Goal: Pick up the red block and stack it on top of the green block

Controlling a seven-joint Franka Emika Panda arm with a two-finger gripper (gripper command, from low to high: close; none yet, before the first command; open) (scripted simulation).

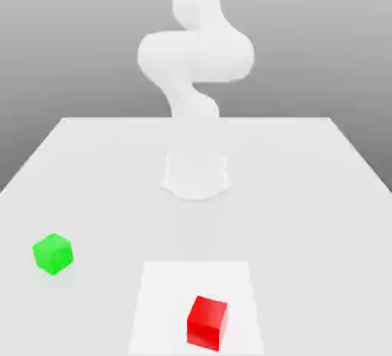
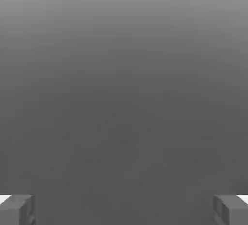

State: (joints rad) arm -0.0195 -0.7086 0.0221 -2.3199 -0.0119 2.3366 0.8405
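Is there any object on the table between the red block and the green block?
No. In the exterior view, only bare white table lies between the green block and the red block; they sit apart.

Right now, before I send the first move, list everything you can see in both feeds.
red block: one, bright red, on the paler square patch, nearest the exterior camera, slightly toward the exterior view's right.
green block: one, bright green, on the bare table toward the exterior view's left, well apart from the red block.
square patch: one, paler white, front centre of the table.
table: one, white, under both blocks.
arm: one, white, rising from its base at the table's middle.
tool: one, grey fingers wide apart, nothing between them.
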